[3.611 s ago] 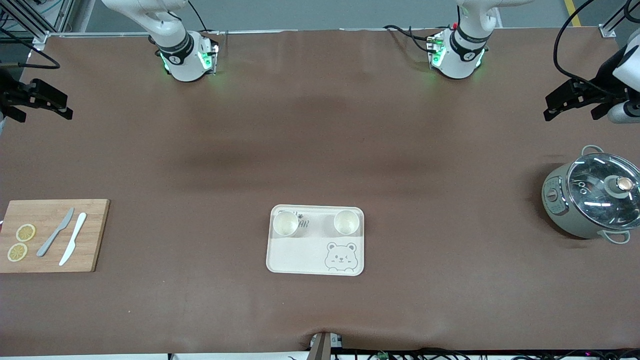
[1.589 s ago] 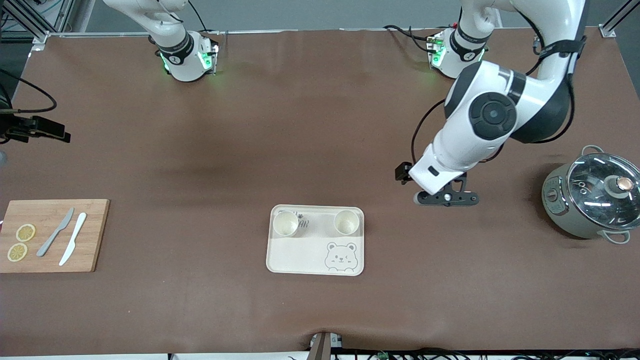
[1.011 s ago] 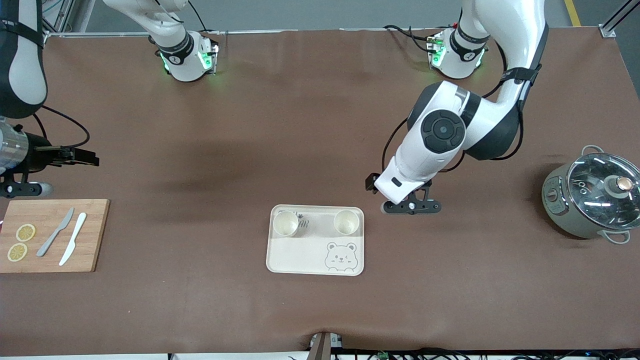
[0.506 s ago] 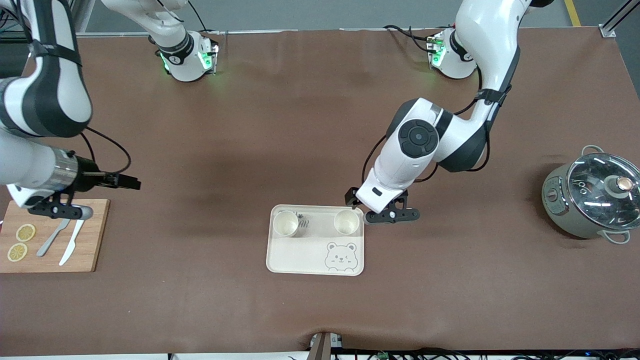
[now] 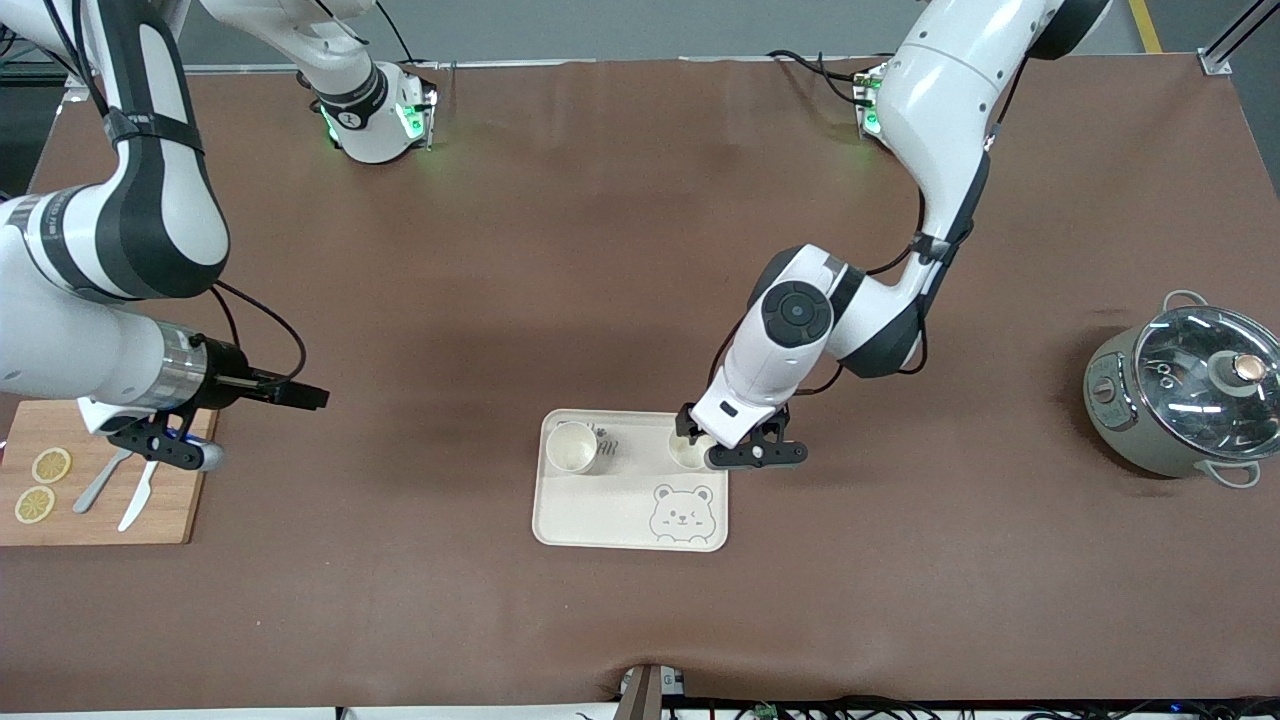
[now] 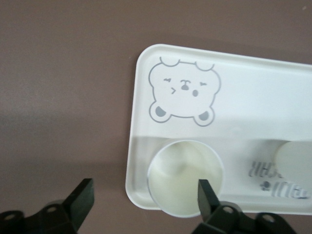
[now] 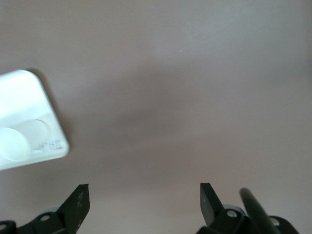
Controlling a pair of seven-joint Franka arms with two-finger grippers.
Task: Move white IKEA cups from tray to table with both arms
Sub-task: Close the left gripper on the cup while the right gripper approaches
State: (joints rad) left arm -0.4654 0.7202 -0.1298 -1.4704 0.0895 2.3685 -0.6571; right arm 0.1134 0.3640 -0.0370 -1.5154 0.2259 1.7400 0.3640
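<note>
Two cream-white cups stand on the bear tray (image 5: pixel 600 510), on the side farther from the front camera. One cup (image 5: pixel 572 447) is toward the right arm's end. The other cup (image 5: pixel 686 455) is toward the left arm's end, partly hidden under my left hand. My left gripper (image 5: pixel 714 449) is open and low over that tray edge. In the left wrist view (image 6: pixel 144 197) one finger (image 6: pixel 205 194) is over the cup's (image 6: pixel 184 176) rim and the other is over bare table beside the tray (image 6: pixel 253 92). My right gripper (image 5: pixel 298 396) is open and empty (image 7: pixel 143 197), in the air beside the cutting board. Tray (image 7: pixel 24 97) and cups show far off.
A wooden cutting board (image 5: pixel 110 500) with two lemon slices and two knives lies at the right arm's end, partly under my right wrist. A grey-green pot (image 5: pixel 1185 400) with a glass lid stands at the left arm's end.
Both arms have swung in from the table's ends. My left gripper has come down to the cup at the left arm's end of the tray. My right gripper has moved toward the tray.
</note>
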